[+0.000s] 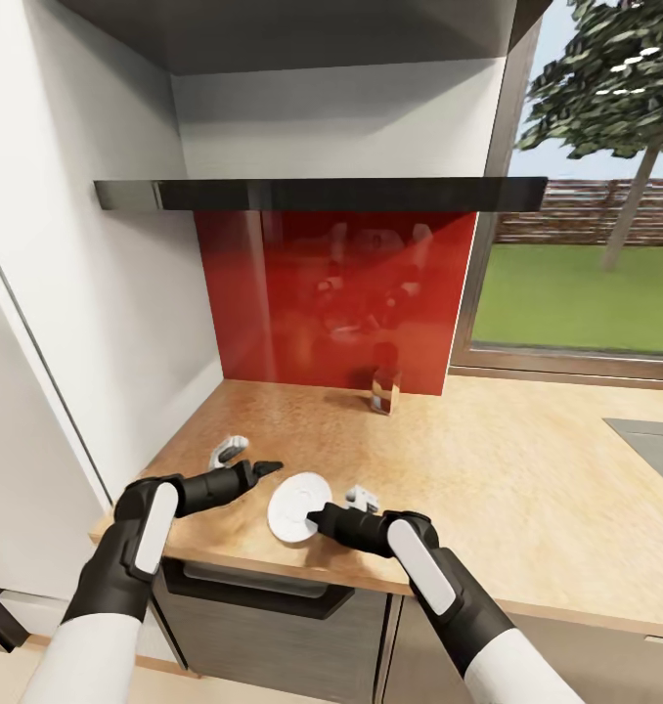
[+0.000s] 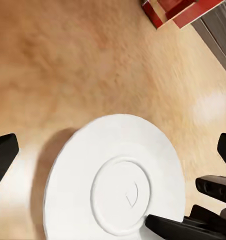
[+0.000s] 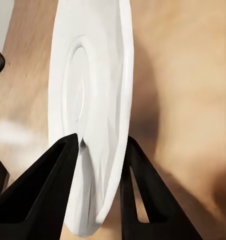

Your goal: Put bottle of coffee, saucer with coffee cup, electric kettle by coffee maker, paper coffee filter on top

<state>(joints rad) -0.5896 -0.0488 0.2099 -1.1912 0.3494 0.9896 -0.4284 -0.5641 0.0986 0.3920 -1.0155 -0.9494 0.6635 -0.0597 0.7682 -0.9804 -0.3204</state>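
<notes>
The step in hand looks like the saucer's placing. The right gripper point(image 1: 315, 516) has its two fingers closed on the rim of the saucer point(image 1: 298, 505), one on each face, as the right wrist view shows plainly point(image 3: 95, 100); the plate sits tilted at the near edge of the counter point(image 1: 488, 489), and whether it touches the wood I cannot tell. The left gripper point(image 1: 270, 467) hangs just left of the saucer with fingers spread wide and nothing between them. A glass bottle point(image 1: 382, 389) stands far back by the red splashback point(image 1: 341, 293). Next, I judge, the plate must be laid flat before the fingers let go, so that it does not slide off the near edge.
</notes>
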